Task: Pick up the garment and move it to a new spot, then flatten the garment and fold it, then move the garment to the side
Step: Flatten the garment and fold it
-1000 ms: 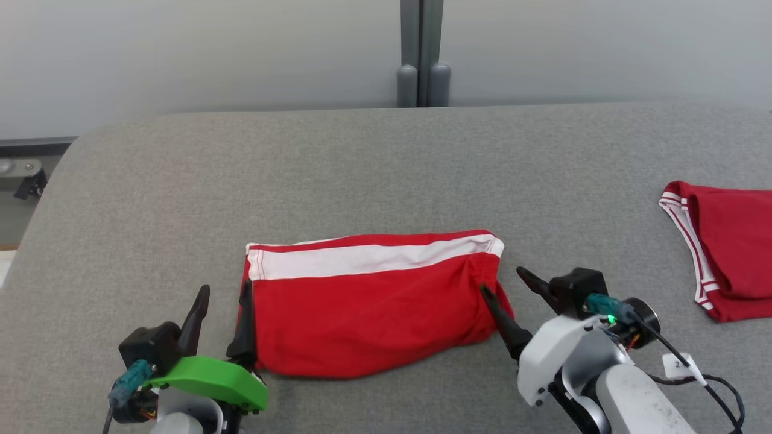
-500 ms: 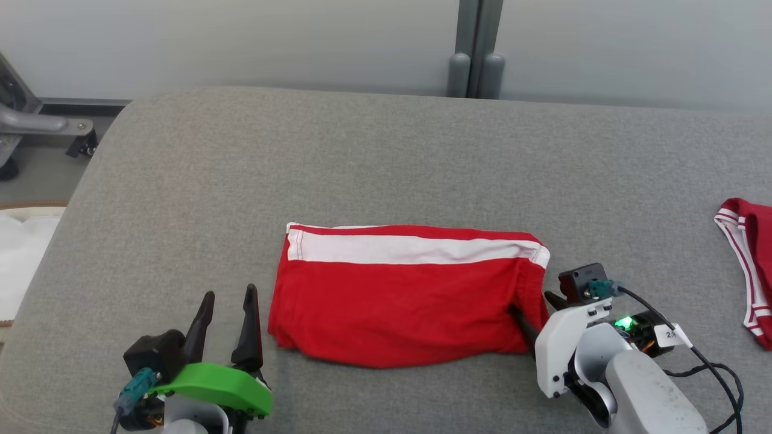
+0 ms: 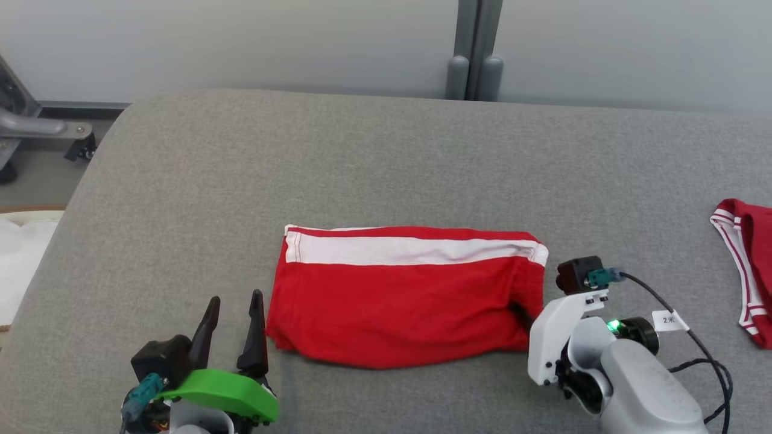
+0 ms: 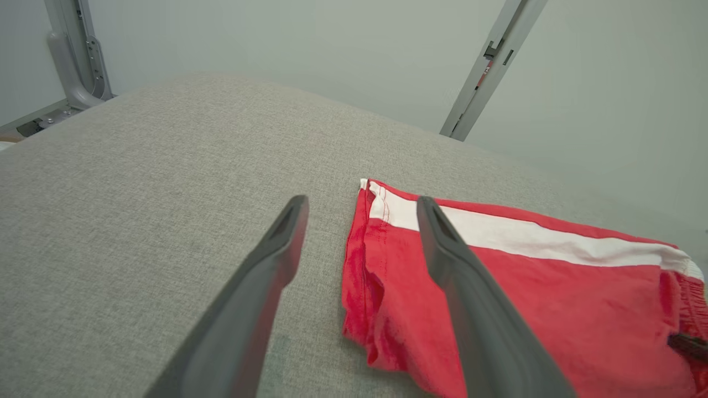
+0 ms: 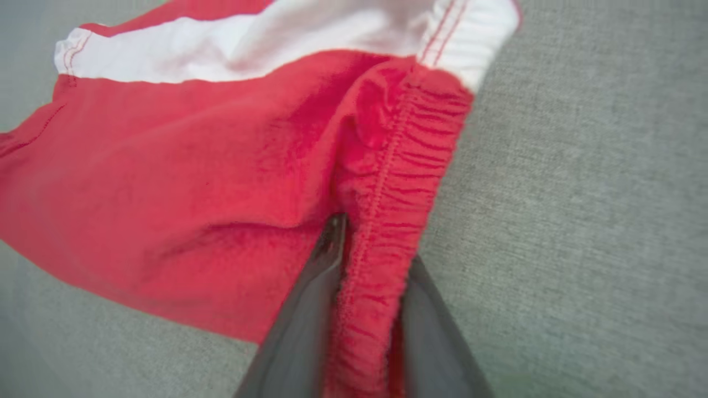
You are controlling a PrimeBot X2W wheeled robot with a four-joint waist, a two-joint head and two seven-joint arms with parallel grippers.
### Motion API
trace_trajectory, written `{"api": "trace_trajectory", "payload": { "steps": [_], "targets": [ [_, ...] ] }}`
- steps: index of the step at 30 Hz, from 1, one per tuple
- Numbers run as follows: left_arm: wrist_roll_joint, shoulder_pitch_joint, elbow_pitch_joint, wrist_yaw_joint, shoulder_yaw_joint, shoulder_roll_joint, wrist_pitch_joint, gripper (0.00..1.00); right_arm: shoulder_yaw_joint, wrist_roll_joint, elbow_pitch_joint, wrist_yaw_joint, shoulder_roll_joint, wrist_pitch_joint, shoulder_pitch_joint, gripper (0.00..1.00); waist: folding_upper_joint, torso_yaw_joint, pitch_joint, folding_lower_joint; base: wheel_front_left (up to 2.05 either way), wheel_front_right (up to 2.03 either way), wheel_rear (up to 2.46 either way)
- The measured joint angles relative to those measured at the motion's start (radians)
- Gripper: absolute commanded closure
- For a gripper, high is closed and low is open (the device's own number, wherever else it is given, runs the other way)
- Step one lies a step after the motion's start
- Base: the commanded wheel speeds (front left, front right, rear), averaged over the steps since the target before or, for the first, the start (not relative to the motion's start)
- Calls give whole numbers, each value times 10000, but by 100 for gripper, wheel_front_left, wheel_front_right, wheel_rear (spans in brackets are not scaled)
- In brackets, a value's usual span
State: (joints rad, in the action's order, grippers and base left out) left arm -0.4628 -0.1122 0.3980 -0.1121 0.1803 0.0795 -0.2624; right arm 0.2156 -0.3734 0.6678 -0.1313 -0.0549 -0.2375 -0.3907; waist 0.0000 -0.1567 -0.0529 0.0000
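The garment (image 3: 404, 301) is a pair of red shorts with a white stripe, lying folded flat near the table's front edge. My right gripper (image 3: 523, 313) is at the garment's right end. In the right wrist view its fingers (image 5: 310, 309) pinch the gathered red waistband (image 5: 381, 221), so my right gripper (image 5: 373, 243) is shut on the garment (image 5: 193, 166). My left gripper (image 3: 236, 298) stands open just left of the garment's left edge and holds nothing. In the left wrist view my left gripper (image 4: 362, 202) frames the garment's (image 4: 553, 298) near corner between its spread fingers.
The grey padded table (image 3: 362, 163) has a rounded left corner. A second red garment (image 3: 751, 271) with white trim lies at the right edge. White cloth (image 3: 18, 253) sits off the table at left, below a metal frame (image 3: 36, 126). A grey post (image 3: 473, 54) stands behind.
The camera has shifted. My right gripper's fingers have closed onto the garment's right edge. My left gripper now stands a little apart from the left edge, still open.
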Motion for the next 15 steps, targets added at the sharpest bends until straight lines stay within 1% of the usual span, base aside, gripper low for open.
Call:
{"api": "trace_trajectory", "payload": {
  "steps": [1,4,9,12,15],
  "targets": [
    [12,8,6,-12,4,-6,0,0,2,-148,10,0,-50,-21,-68,100,0,39,10,0,0,0,0],
    [86,8,21,-33,100,-38,0,0,-69,-677,-35,0,-477,-242,-277,100,1,177,39,0,0,0,0],
    [178,8,77,-82,213,-88,0,0,-305,-1496,-453,0,-1638,-823,-313,100,0,340,103,0,0,0,0],
    [180,33,82,-102,230,-104,0,0,-518,-1781,-723,0,-2313,-1126,-173,100,0,416,143,0,0,0,0],
    [203,85,105,-109,232,-111,0,0,-851,-2255,-963,4,-2550,-1423,119,100,1,493,179,0,0,0,0]
  ]
}}
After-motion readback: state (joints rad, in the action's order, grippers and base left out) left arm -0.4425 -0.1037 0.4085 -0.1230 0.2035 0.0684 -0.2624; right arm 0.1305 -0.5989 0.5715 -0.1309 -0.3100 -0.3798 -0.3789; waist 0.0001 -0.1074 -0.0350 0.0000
